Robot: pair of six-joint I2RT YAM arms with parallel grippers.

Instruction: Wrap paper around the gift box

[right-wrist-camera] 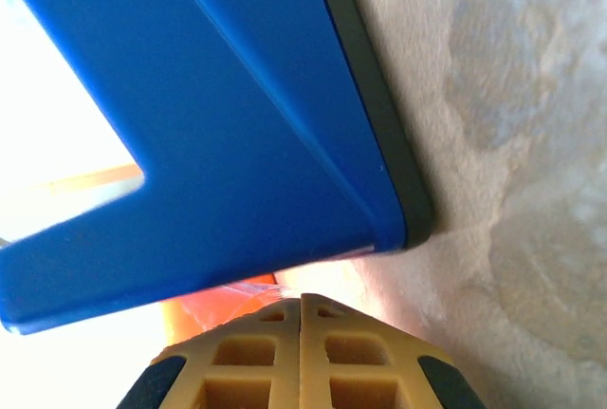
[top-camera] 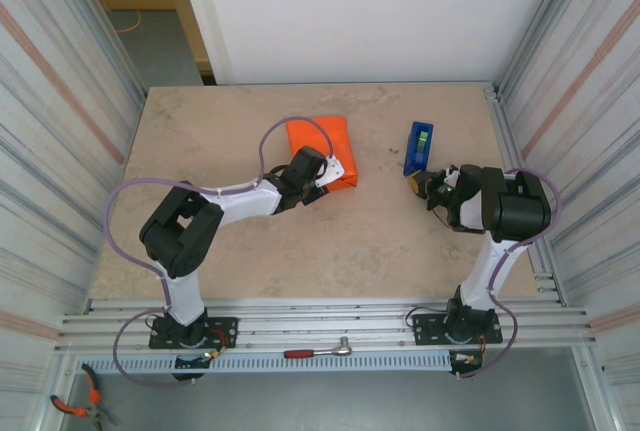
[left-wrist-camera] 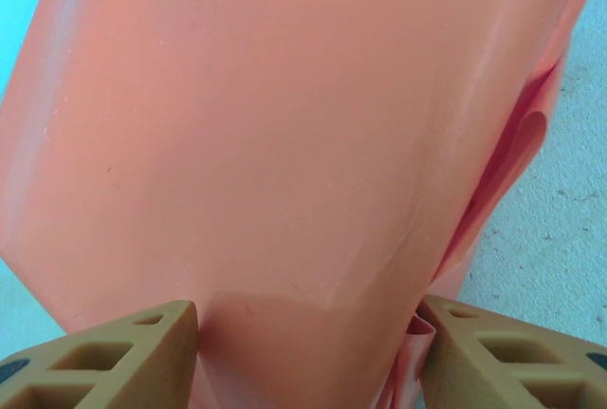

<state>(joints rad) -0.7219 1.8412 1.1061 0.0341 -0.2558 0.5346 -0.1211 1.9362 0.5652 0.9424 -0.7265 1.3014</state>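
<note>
Paper (top-camera: pixel 318 141) lies folded into a bundle on the table (top-camera: pixel 350 241), left of centre; left gripper (left-wrist-camera: pixel 308 319) straddles its near end, still part open, one finger on each side. Right gripper (right-wrist-camera: pixel 301 300) clenched, tips just beside the blue tape dispenser (right-wrist-camera: pixel 237 143).

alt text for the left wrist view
Folded orange paper, its near end between the left gripper's two tan fingers, stretches away from the camera. A strip of beige table shows on the right.
</note>
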